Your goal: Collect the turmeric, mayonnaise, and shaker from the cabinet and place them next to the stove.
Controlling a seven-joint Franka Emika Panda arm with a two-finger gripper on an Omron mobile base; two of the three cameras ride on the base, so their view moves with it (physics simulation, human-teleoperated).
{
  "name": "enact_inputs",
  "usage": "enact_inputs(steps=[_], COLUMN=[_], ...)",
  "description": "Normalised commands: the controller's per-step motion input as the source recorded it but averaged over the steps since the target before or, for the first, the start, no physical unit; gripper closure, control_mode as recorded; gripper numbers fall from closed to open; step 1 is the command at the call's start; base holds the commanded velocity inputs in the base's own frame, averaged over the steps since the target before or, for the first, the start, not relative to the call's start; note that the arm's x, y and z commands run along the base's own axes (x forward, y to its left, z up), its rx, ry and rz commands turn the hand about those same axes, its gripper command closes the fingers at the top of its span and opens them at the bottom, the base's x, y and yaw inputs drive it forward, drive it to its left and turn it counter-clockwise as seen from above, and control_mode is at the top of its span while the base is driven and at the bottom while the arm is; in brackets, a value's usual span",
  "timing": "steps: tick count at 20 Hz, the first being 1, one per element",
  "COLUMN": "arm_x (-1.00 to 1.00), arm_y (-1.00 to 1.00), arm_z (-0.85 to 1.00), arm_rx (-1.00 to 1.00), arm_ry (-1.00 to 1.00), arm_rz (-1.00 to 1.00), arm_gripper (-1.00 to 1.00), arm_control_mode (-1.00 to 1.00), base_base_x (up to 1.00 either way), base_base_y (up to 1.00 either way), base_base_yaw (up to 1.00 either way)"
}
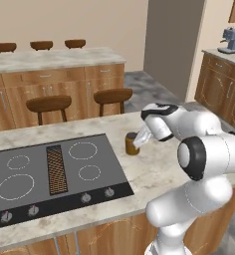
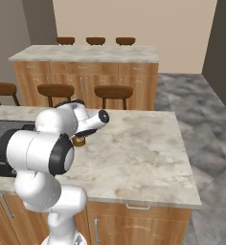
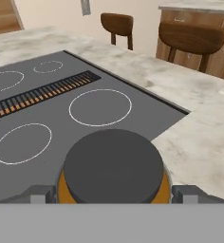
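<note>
Turmeric [image 3: 114, 171], amber-brown jar with dark lid, held in gripper beside stove [image 1: 40, 172]

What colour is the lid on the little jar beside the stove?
Dark grey, nearly black. The turmeric jar shows its lid best in the hand view, on an amber-brown body.

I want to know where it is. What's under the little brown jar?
The turmeric is held in the gripper over the marble counter, just right of the stove. Its own body covers the spot underneath it. The gripper has its jaws closed on the jar.
</note>
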Motion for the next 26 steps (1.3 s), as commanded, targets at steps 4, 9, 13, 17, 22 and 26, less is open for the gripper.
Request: enact_inputs(steps=[4,9,13,17,22,26], arm_x=[0.24,0.2,0.13,0.07,-0.02,-0.08], arm_y=[0.04,0.1,0.14,0.12,0.03,0.08], arm_z=[-0.34,-0.36,-0.37,-0.36,-0.06,0.03], arm_rx=[0.0,0.0,0.0,0.0,0.0,0.0], arm_ry=[0.0,0.0,0.0,0.0,-0.04,-0.04], arm_rz=[0.04,0.03,0.02,0.01,0.0,0.0], arm_gripper=[1.0,1.0,1.0,-1.0,-1.0,-1.0], arm_control_mode=[-1.0,-1.0,-1.0,-1.0,-1.0,-1.0], base_base_x=[0.0,0.0,0.0,0.0,0.0,0.0], base_base_y=[0.0,0.0,0.0,0.0,0.0,0.0], base_base_yaw=[0.0,0.0,0.0,0.0,0.0,0.0])
